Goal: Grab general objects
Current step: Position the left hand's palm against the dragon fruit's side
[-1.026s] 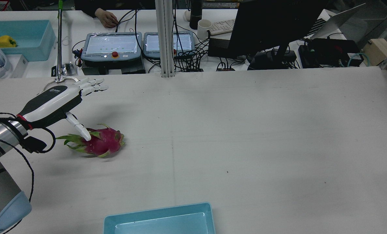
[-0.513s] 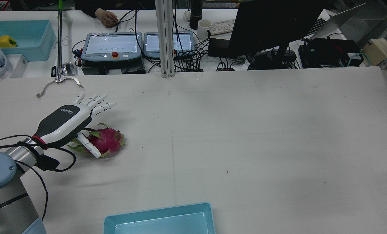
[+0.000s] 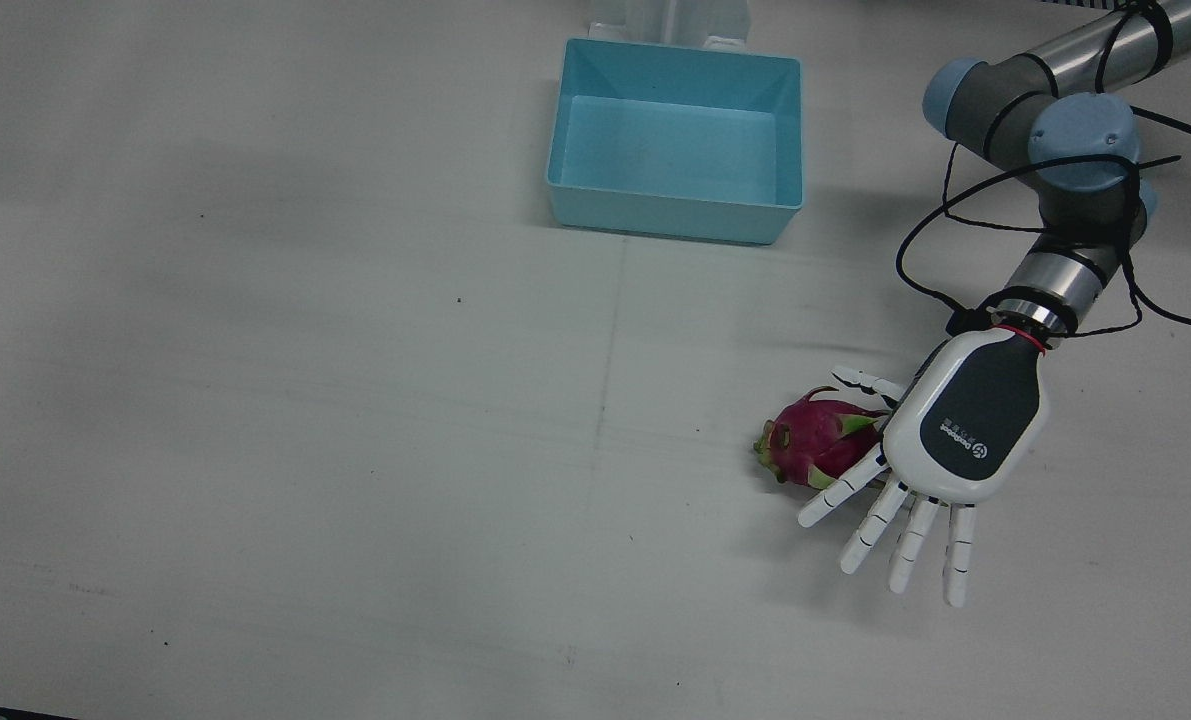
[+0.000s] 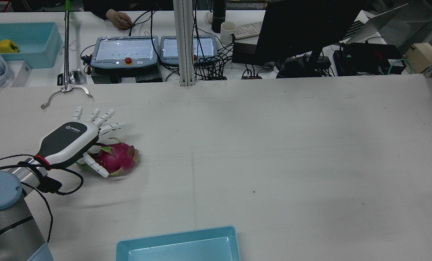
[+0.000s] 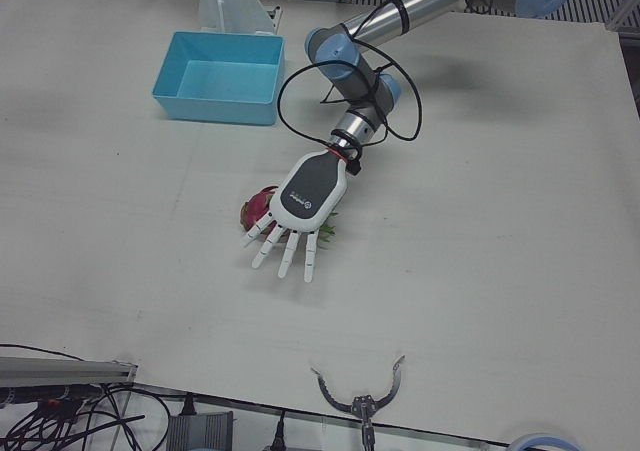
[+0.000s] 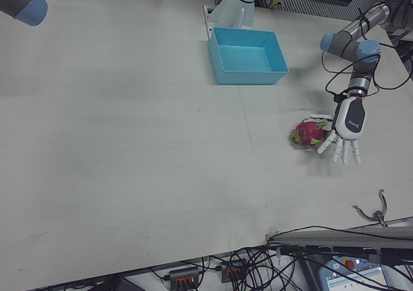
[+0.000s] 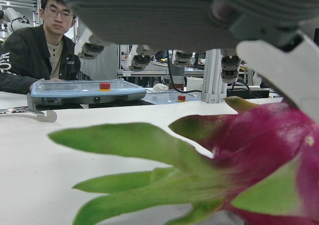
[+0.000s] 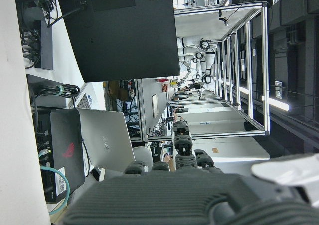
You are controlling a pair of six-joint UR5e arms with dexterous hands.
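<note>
Magenta and green-scaled, the dragon fruit (image 4: 116, 158) is lying on the white worktop (image 4: 274, 145) toward its left edge, well apart from the blue bin (image 4: 179, 244) at the near edge. The left hand (image 4: 70, 139) is hovering over its leafy end, fingers (image 3: 885, 520) spread and holding nothing, thumb alongside the fruit. To grasp well it is needing to centre over the body, then curl around it; the right hand's own camera is showing nothing held, its spread unclear.

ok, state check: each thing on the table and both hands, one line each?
left hand: open, fingers spread, palm down over the leafy end of the fruit, no grasp yet
dragon fruit: lying on its side on the table
blue bin: upright, empty
right hand: only its own camera shows it, open or shut unclear
</note>
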